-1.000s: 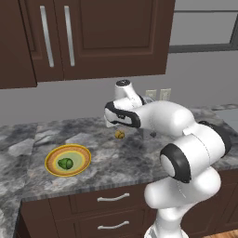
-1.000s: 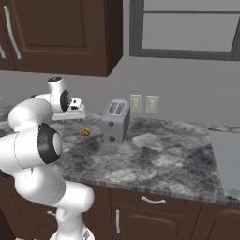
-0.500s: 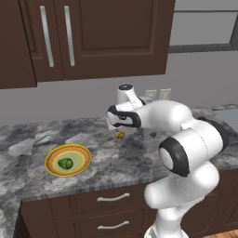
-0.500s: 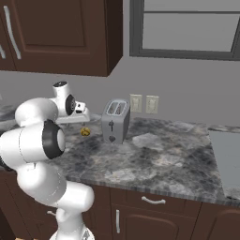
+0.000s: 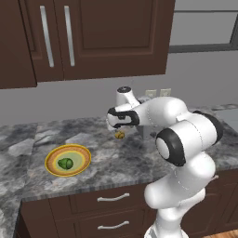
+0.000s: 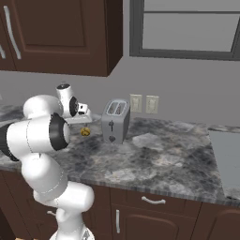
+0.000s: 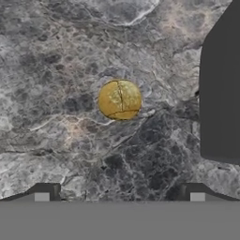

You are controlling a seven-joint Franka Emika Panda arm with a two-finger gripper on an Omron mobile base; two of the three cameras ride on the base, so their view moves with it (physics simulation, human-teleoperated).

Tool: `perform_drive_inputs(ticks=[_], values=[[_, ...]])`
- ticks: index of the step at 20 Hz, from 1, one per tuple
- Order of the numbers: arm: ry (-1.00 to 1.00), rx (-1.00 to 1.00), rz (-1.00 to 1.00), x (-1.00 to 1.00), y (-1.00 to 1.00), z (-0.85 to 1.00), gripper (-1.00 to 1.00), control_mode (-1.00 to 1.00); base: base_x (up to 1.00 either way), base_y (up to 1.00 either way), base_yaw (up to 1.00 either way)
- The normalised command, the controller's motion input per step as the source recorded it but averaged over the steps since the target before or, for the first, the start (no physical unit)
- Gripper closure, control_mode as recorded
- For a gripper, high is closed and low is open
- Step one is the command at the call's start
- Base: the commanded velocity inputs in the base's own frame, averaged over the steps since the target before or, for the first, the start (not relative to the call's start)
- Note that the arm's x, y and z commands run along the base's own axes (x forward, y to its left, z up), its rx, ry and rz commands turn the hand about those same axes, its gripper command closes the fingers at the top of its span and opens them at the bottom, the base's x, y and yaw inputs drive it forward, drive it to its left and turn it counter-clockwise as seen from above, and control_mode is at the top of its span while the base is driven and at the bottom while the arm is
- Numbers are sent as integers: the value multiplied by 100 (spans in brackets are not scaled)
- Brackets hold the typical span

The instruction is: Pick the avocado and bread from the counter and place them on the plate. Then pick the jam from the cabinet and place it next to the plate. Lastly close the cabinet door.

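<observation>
1. The gripper (image 7: pixel 119 197) is hovering over the bread (image 7: pixel 120 99), jaws released and gripping nothing.
2. The bread is lying on the worktop (image 5: pixel 139 158), toaster (image 6: pixel 115 121) at its 3 o'clock.
3. The avocado (image 5: pixel 65 163) is sitting on the plate (image 5: pixel 50 163).

A grey two-slot toaster (image 6: pixel 115 120) stands at centre. Two pale wall outlets (image 6: pixel 143 103) sit at its two o'clock (side by side), a dark-framed window (image 6: pixel 187 28) at one o'clock.
</observation>
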Motion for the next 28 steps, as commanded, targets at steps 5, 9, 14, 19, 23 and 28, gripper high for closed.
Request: perform_drive_inputs(ticks=[5, 9, 14, 19, 23, 28], values=[[2, -3, 0, 25, 0, -25, -100, -100, 0, 0, 0], [3, -2, 0, 27, 0, -23, -100, -100, 0, 0, 0], [3, -1, 0, 23, 0, -16, -100, -100, 0, 0, 0], [4, -2, 0, 25, 0, -17, -100, -100, 0, 0, 0], [2, -3, 0, 21, 0, -16, -100, -100, 0, 0, 0], [1, -3, 0, 15, 0, -16, -100, -100, 0, 0, 0]])
